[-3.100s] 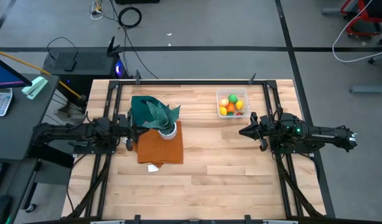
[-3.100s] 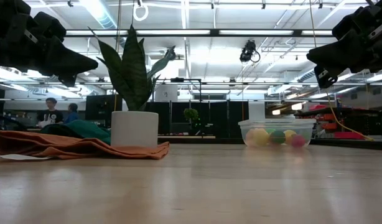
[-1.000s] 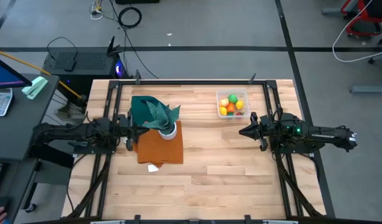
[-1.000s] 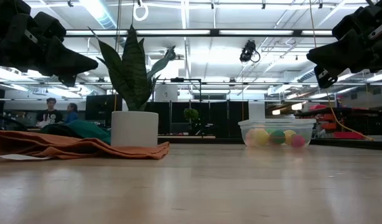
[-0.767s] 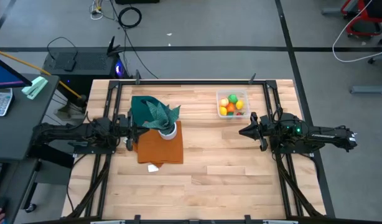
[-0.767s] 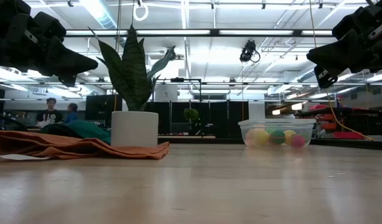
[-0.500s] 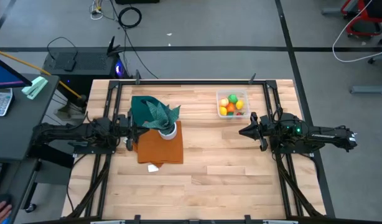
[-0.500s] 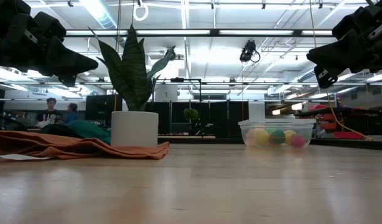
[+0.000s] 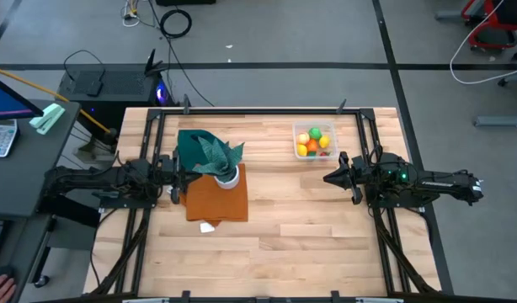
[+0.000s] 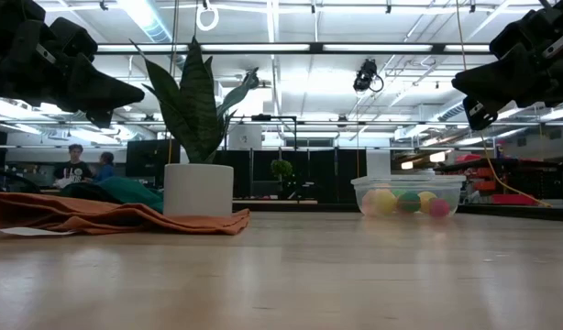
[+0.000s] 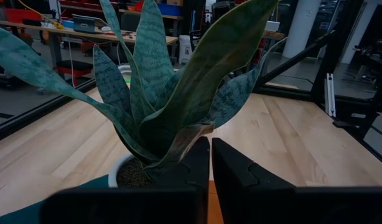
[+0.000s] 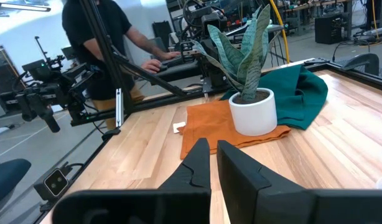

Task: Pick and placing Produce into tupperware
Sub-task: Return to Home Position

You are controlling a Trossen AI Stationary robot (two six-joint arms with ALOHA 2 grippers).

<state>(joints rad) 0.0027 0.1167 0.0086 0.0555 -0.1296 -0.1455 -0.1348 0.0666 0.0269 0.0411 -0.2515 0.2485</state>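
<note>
The clear tupperware [image 9: 314, 141] stands on its base near the table's far right corner. The produce [image 9: 311, 145], yellow, green, orange and red balls, lies inside it. In the low view the tupperware [image 10: 408, 196] shows the balls [image 10: 380, 201] through its wall. My right gripper [image 9: 327, 178] hovers shut above the table, just near of the tupperware and pointing left. My left gripper [image 9: 179, 178] hovers shut at the left, with its fingertips [image 11: 210, 168] right beside the potted plant's leaves. Neither holds anything.
A spiky plant in a white pot [image 9: 227, 175] stands on an orange cloth [image 9: 216, 200], with a dark green cloth [image 9: 194, 147] behind it. A white scrap [image 9: 207, 226] lies near the cloth. Bare wood spreads over the middle and near side. A person [image 12: 97, 37] stands beyond the table's left side.
</note>
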